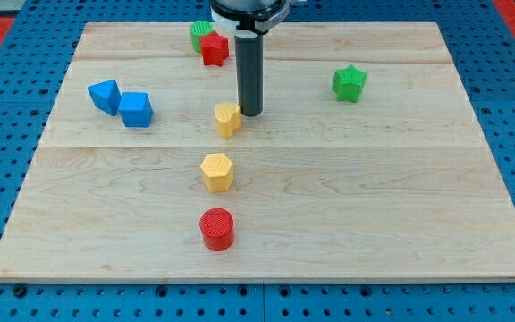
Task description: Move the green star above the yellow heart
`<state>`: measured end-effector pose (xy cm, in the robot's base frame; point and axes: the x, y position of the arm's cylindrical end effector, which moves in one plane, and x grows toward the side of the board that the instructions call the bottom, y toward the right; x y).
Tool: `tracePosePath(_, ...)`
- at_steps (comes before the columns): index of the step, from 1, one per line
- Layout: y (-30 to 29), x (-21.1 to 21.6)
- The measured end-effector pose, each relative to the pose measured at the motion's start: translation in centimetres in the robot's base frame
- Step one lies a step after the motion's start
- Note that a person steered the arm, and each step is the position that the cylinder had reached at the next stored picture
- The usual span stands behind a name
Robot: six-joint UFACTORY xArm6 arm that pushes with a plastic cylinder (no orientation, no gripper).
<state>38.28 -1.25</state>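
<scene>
Tool, a dark rod with nothing to grasp, rests its tip (pixel 250 114) on the wooden bench (pixel 374 206) touching the yellow heart block (pixel 227 118); green star block (pixel 350 83) lies apart toward the view's right, slightly higher

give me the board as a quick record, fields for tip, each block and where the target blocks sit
tip: my tip just right of the yellow heart, close or touching
green star: upper right, apart from the tip
yellow hexagon: below the heart
red cylinder: lowest, centre
blue blocks: two touching, left
red star: top centre, against a green block
task state: star not yet above the heart
</scene>
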Motion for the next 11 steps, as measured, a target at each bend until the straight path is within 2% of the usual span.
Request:
tracePosePath(1,0.4,0.3)
tracePosePath(3,13.8,-0.1)
tracePosePath(4,18.9,-2.3)
tracePosePath(5,18.1,-5.5)
tracePosePath(6,9.3,-6.0)
tracePosePath(7,4.0,-6.0)
tracePosePath(8,2.9,-6.0)
tracePosePath(10,7.6,-3.6)
tracePosePath(11,4.1,-3.6)
